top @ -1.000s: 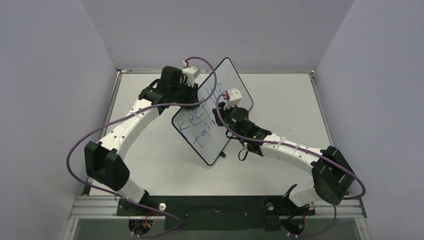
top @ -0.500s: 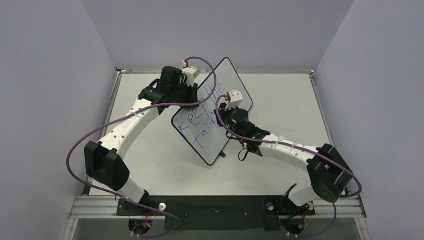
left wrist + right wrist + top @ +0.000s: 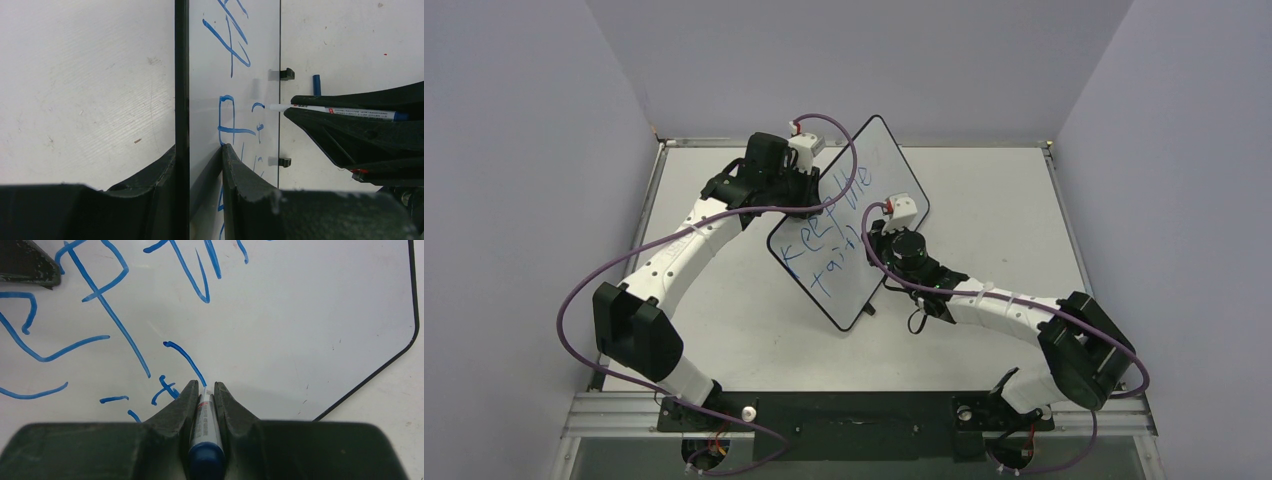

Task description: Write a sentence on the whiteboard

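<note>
We see the glossy, round-cornered, black-rimmed whiteboard (image 3: 890, 168) over the matte worktop (image 3: 994, 200), its edge pinched by our left end effector (image 3: 200, 150). Our right end effector (image 3: 204, 387) grips a slim white marker (image 3: 205, 425), its tip touching the board at the blue sentence (image 3: 824, 225).

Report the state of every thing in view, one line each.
whiteboard: clamped at its rim by the left claw.
sentence: partly written, "Keep the" with a few letters below.
marker: uncapped, tip on the whiteboard at a stroke's end.
left claw: shut on the whiteboard's edge.
right claw: shut on the marker.
</note>
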Motion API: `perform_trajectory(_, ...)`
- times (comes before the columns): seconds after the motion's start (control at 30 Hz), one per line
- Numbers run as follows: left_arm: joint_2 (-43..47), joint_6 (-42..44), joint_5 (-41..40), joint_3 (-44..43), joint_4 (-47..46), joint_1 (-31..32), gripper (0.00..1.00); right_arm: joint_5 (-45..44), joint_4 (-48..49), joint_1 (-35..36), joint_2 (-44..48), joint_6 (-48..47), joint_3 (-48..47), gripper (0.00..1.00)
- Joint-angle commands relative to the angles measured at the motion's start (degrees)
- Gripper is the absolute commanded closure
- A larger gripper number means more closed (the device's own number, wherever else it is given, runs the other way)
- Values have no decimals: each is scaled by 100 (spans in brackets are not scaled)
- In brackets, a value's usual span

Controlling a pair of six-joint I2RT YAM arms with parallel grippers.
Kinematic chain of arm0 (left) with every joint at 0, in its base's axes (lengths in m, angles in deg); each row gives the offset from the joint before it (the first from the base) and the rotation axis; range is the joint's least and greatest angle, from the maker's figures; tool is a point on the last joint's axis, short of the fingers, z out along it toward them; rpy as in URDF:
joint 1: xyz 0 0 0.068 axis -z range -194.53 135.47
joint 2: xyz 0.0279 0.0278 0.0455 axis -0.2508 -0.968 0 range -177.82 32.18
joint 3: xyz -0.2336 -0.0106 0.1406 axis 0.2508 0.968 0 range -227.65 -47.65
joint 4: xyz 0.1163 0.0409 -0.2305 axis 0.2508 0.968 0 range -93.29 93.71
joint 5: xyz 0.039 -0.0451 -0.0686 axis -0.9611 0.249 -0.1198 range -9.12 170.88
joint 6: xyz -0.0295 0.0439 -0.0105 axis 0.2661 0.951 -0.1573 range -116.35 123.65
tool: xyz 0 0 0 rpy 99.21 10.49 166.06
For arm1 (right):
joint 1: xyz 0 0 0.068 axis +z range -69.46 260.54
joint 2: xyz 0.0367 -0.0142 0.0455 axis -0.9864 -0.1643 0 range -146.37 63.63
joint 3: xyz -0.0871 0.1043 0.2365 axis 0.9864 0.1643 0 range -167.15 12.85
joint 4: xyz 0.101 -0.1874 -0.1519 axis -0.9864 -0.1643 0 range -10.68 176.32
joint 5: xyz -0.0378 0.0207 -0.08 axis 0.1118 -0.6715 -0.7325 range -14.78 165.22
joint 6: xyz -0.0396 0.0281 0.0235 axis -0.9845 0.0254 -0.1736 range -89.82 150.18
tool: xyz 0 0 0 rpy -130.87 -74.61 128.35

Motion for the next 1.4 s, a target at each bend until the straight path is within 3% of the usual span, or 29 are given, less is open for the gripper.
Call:
perform_trajectory(0.0, -282, 496, -360, 329, 232, 286, 100, 296, -93, 35, -15, 161, -3, 100)
perform_trajectory(0.73, -264, 499, -369, 329, 242, 286, 100, 267, -324, -26, -311, -46, -1034, 100)
perform_trajectory(1.37, -280, 495, -359, 327, 237, 286, 100, 403, -303, -331, -483, 46, -972, 100)
